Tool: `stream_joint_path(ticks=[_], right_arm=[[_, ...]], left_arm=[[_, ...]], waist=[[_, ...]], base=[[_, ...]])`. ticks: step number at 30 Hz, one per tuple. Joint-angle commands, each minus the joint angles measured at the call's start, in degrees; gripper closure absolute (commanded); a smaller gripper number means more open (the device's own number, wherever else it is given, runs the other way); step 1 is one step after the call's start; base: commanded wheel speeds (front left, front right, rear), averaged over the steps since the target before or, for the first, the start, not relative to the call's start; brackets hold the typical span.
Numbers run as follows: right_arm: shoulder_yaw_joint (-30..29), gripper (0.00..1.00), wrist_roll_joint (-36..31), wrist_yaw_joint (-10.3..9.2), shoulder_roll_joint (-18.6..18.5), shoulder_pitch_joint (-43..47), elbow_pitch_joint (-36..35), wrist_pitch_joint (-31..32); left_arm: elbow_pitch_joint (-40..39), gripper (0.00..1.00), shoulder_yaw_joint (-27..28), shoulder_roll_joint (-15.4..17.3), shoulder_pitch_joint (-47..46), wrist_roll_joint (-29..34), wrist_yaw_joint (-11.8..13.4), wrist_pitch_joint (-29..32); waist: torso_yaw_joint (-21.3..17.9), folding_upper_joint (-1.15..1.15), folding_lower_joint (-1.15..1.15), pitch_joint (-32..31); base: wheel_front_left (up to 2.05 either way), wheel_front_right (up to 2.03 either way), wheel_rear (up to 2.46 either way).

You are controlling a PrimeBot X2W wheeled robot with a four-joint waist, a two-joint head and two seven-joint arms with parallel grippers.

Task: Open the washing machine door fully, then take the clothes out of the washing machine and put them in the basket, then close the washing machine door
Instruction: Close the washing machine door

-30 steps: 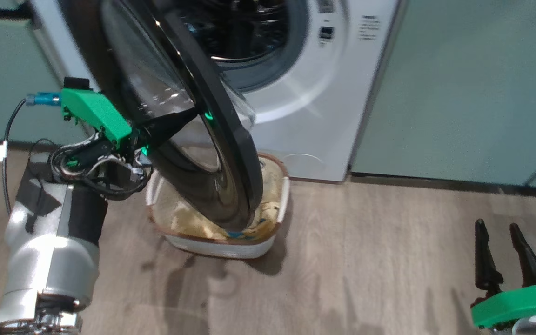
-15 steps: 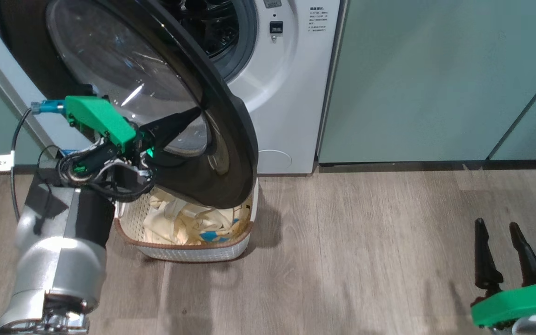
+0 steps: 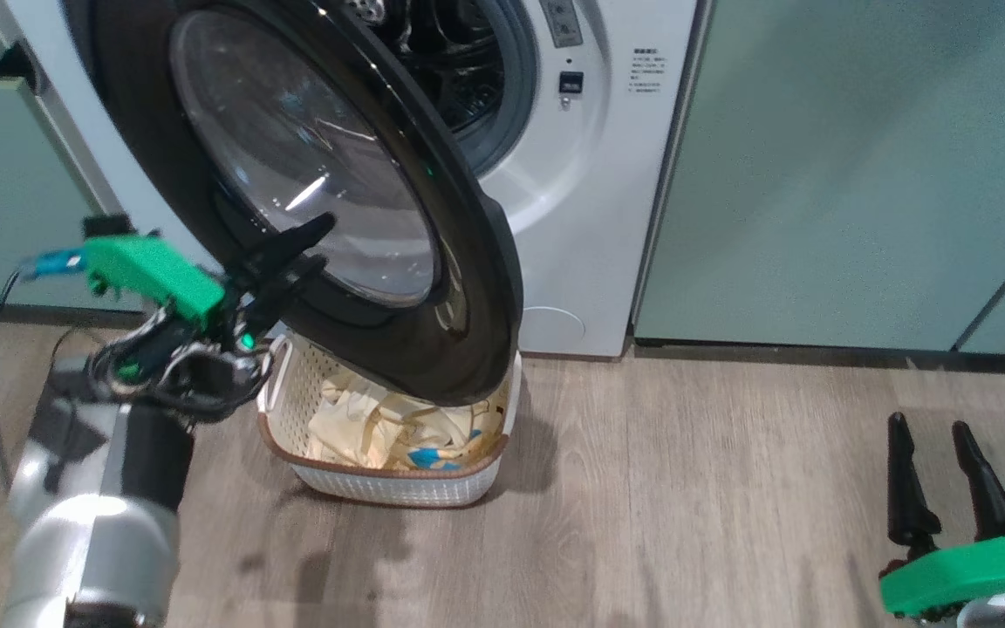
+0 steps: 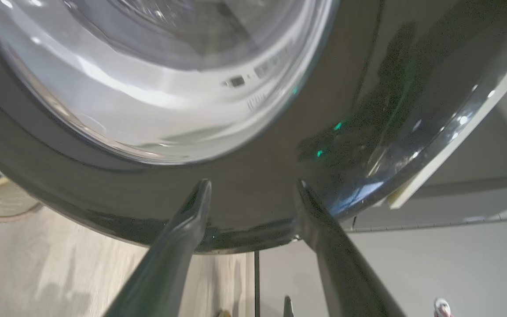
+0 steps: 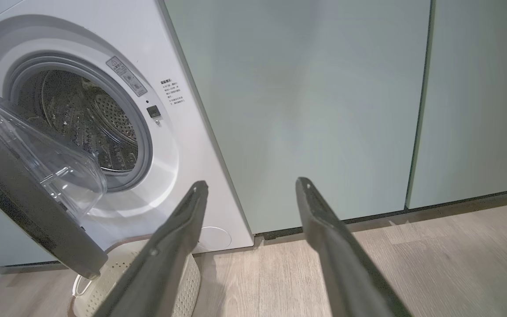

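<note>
Wood-look flooring [image 3: 686,488] is running across the foreground, and pale green cabinet panels [image 3: 860,174] are lining the back wall on either side of the washing machine [image 3: 590,227].

1. Far left: the silver forearm [image 3: 92,523] of the left arm is rising from the lower edge of the head view toward a green wrist housing [image 3: 153,270].
2. The left gripper [image 3: 324,240] is pointing at the outer face of the washing machine door [image 3: 468,288]. In the left wrist view its fingers [image 4: 183,229] are standing clearly apart with nothing between them, and their tips are lying over the glossy black rim [image 4: 253,207] just below the glass window [image 4: 156,88]. Whether the tips are touching the rim cannot be determined.
3. Centre: the washing machine door is standing partly open, swung out from the porthole and hanging over the basket [image 3: 398,488].
4. The basket is sitting on the flooring directly in front of the washing machine, its rear portion hidden behind the lower edge of the door in the head view. The clothes [image 3: 380,427] are lying inside it, with a blue patch [image 3: 428,456] showing near the front wall.
5. Behind the door, the perforated steel drum [image 5: 90,119] is showing through the grey-gasketed opening.
6. Far right: the right gripper [image 3: 928,425] is hovering low over the flooring, well apart from the washing machine. Its fingers [image 5: 170,246] are spread wide and are gripping nothing.
</note>
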Motion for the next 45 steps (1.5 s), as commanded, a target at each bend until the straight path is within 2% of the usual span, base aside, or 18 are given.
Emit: stream_joint_path(ticks=[1,8,18,25,29,34,38,40,45], right_arm=[[1.0,0.00,0.1,0.25,-0.3,-0.7,-1.7,-0.5],[0.8,0.00,0.1,0.25,-0.2,-0.6,-1.8,-0.5],[0.6,0.00,0.2,0.25,0.2,-0.1,-2.0,-0.5],[0.4,0.00,0.2,0.25,0.2,0.1,-1.9,-0.5],[0.4,0.00,0.2,0.25,0.3,0.2,-2.0,-0.5],[0.5,0.00,0.0,0.25,0.4,0.4,-2.0,-0.5],[0.5,0.00,-0.1,0.25,0.6,0.5,-2.2,-0.5],[0.6,0.00,-0.1,0.25,0.7,0.5,-2.2,-0.5],[0.6,0.00,-0.2,0.25,0.8,0.9,-2.2,-0.5]], left_arm=[[-2.9,0.00,2.5,3.1,-0.8,0.4,-0.5,-1.8],[-10.1,0.00,0.7,4.6,6.0,5.5,-0.5,-12.1],[-16.8,0.00,-2.2,7.6,17.4,8.5,-0.5,-29.3],[-19.3,0.00,-9.5,11.4,22.8,12.5,-0.5,-41.8],[-19.1,0.00,-15.2,14.8,24.4,16.2,-0.5,-49.6],[-17.4,0.00,-19.2,17.3,24.6,20.1,-0.5,-54.2],[-18.1,0.00,-15.4,16.6,25.1,27.8,-0.5,-54.4],[-19.1,0.00,-12.0,14.7,26.7,34.2,-0.5,-54.4],[-20.5,0.00,-8.0,11.6,29.2,41.0,-0.5,-54.5]], waist=[[0.4,0.00,0.00,-0.4],[0.8,0.00,0.00,-0.9],[1.1,0.00,0.00,-1.4],[1.4,0.00,0.00,-1.8],[1.5,0.00,0.00,-1.9],[1.6,0.00,0.00,-2.0],[1.5,0.00,0.00,-2.1],[1.3,0.00,0.00,-2.2],[1.1,0.00,0.00,-2.4]], base=[[0.00,0.00,0.00],[0.00,0.00,0.00],[0.00,0.00,0.00],[0.00,0.00,0.00],[0.00,0.00,0.00],[0.00,0.00,0.00],[0.00,0.00,0.00],[0.00,0.00,0.00],[0.00,0.00,0.00]])
